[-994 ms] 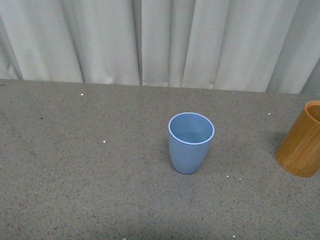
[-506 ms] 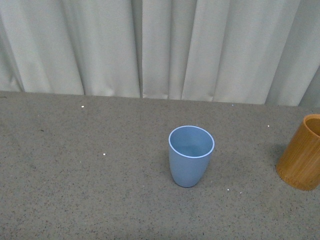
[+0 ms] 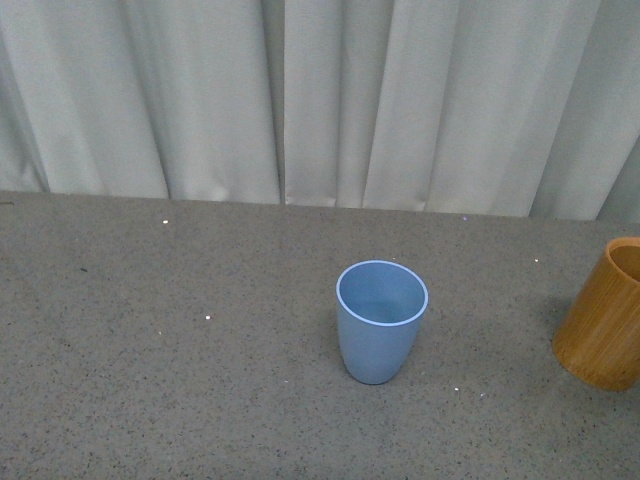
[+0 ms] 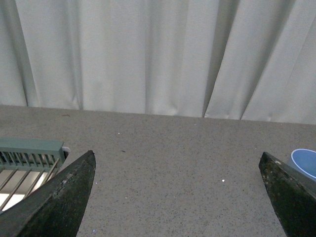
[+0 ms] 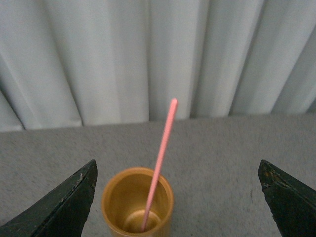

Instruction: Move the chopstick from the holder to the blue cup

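Jaws of the right gripper [image 5: 177, 200] gape wide, empty, framing the holder [image 5: 118, 197] and its pink chopstick [image 5: 161, 150]. The left gripper [image 4: 177, 197] is equally wide, holding nothing.

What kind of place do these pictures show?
Probably a staged test bench, not a home: a pale pleated curtain closes the background, and the grey speckled tabletop carries a few props, like a light blue plastic cup and a round bamboo holder with one pink chopstick.

Left gripper [image 4: 177, 154] — jaws spread wide; right gripper [image 5: 177, 162] — jaws likewise wide apart.
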Robot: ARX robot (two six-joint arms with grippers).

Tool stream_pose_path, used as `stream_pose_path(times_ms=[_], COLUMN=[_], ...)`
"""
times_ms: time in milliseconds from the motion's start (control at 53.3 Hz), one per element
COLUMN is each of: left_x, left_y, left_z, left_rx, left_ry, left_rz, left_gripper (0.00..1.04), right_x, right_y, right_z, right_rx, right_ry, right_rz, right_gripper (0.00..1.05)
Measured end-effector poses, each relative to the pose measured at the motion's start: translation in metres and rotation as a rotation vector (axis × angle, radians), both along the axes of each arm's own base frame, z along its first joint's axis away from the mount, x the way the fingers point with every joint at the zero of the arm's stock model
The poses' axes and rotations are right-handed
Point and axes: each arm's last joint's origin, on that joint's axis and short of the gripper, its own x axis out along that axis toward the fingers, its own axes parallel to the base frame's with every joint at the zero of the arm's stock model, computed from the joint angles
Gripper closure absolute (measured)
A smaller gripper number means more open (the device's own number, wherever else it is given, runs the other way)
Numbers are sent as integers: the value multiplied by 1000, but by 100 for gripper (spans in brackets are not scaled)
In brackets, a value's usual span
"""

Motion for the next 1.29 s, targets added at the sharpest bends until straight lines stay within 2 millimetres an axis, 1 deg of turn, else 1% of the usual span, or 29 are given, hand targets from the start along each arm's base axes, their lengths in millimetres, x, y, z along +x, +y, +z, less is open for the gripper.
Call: stream_pose_path(times_ms=[56,131,300,412,619,806,938,1294], left_x=[0,0,0,0,0,0,0,0], left_y=[0,0,0,0,0,0,0,0], left_z=[0,0,0,0,0,0,0,0], left_rx=[0,0,0,0,0,0,0,0], left_ry=[0,0,0,0,0,0,0,0], left_rz=[0,0,0,0,0,0,0,0], left_gripper=[7,7,7,7,7,7,7,7], right_x=[13,25,54,66,90,105,112,124], right_y=[-5,-9,-10,-11,-15,-16,-14,-14], right_z=[-8,-12,-10,-12,-23,-27,-30,-40], right_rx=[19,29,85,116,159,178,185,205], right_ry=[55,82,107,136,198,203,206,213], right_rz=[-24,-46,-103,-127,-195,-216,-227,-248], right_gripper=[10,10,10,10,10,10,10,10])
